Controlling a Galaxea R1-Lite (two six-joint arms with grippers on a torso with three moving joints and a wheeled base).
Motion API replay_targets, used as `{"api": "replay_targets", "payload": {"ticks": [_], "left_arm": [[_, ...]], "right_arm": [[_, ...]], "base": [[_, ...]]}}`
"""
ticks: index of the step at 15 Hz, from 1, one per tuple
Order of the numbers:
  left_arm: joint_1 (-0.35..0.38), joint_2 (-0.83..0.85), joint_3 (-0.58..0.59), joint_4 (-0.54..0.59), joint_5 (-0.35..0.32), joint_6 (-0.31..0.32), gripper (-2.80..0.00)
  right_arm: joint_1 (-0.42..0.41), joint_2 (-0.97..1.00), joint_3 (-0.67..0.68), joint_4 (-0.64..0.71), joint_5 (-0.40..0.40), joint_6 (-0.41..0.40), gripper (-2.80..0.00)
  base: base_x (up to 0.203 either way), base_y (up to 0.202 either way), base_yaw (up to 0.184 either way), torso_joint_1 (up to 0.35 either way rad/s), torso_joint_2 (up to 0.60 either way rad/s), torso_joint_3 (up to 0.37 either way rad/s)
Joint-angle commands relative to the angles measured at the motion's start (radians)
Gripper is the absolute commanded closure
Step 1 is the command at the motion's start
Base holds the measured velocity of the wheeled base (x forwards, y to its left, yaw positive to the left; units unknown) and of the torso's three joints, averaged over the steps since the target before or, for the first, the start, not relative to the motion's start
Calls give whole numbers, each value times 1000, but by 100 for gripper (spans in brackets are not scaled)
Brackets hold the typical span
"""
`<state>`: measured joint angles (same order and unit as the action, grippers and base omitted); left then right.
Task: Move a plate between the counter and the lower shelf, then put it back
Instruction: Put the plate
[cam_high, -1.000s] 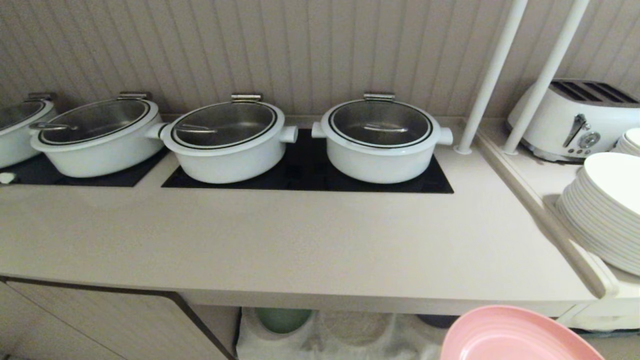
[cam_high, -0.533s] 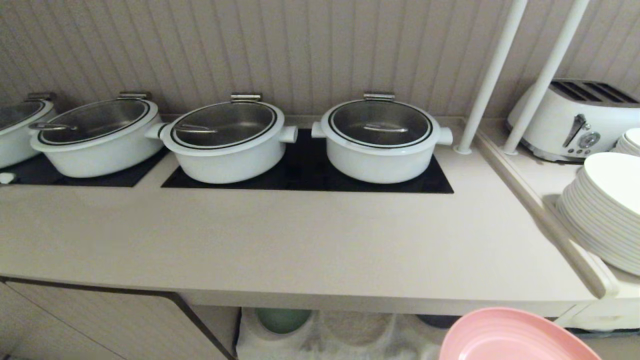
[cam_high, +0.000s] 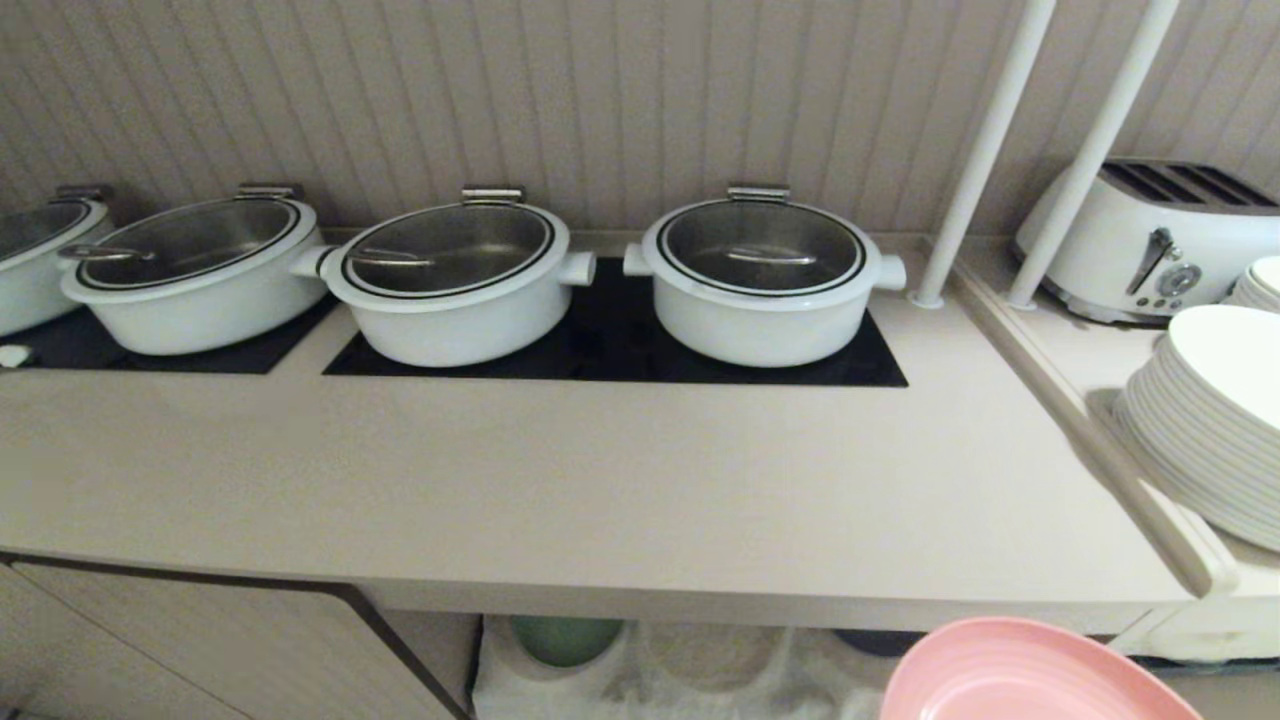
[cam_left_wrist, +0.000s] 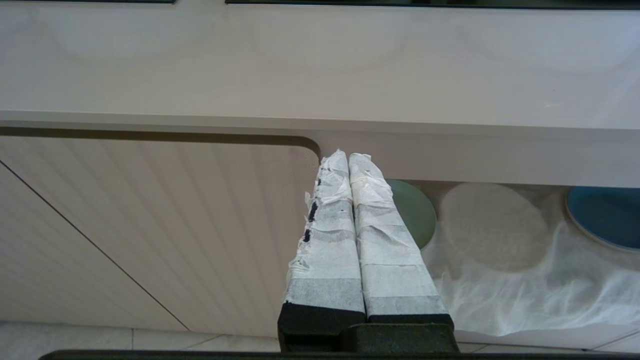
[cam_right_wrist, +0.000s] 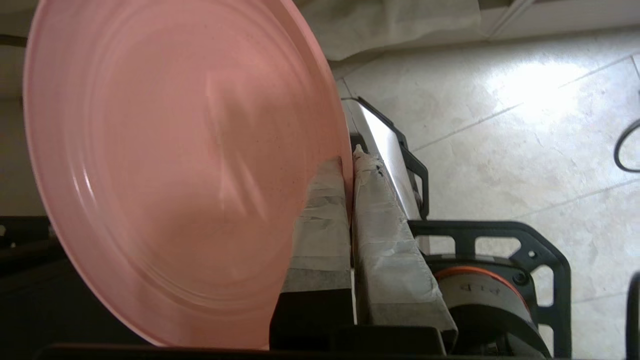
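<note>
1. Right gripper (cam_right_wrist: 350, 165): taped fingers (cam_right_wrist: 387, 250) pinched tight on the rim of the pink plate (cam_right_wrist: 170, 165), rim sandwiched between them, plate tilted and carried in the air.
2. Head view: plate (cam_high: 1020, 675) sits at the bottom right of the frame, cut off by the lower edge, in front of and below the counter's (cam_high: 600, 490) front edge, touching neither the counter nor the shelf.
3. Right wrist view: tiled floor (cam_right_wrist: 500, 110) fills the upper right of the frame, part of the robot base (cam_right_wrist: 490, 290) at the lower right.
4. Left gripper (cam_left_wrist: 347, 165): taped fingers (cam_left_wrist: 327, 240) pressed together, nothing between them, tips in front of the counter's front edge next to the shelf opening.
5. Lower shelf (cam_left_wrist: 500, 300): white wrinkled cloth covers the floor; green plate (cam_left_wrist: 412, 212) just beside the left fingers, blue plate (cam_left_wrist: 605, 215) at the right edge of the frame, a pale round plate between them.
6. Counter top: three white pots with glass lids in full view; rightmost pot (cam_high: 765, 275) on a black hob panel (cam_high: 615, 345).
7. Far right of the head view: stack of white plates (cam_high: 1200, 420), white toaster (cam_high: 1150, 240) behind it, two white poles (cam_high: 985, 150) at the upper right.
</note>
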<state>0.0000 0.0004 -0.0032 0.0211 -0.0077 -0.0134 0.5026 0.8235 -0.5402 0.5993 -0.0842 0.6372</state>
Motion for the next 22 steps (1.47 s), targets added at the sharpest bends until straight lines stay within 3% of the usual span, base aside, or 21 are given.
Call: {"api": "replay_targets", "payload": {"ticks": [1,7,22], "left_arm": [[0,0,0,0,0,0,0],[0,0,0,0,0,0,0],[0,0,0,0,-2,0,0]], "right_arm": [[1,-11,-3,18,0,2,0],[-1,-41,-21,80,3,7,0],[-2,-46,-19,87,4,8,0]], "base": [[0,0,0,0,0,0],[0,0,0,0,0,0],[0,0,0,0,0,0]]}}
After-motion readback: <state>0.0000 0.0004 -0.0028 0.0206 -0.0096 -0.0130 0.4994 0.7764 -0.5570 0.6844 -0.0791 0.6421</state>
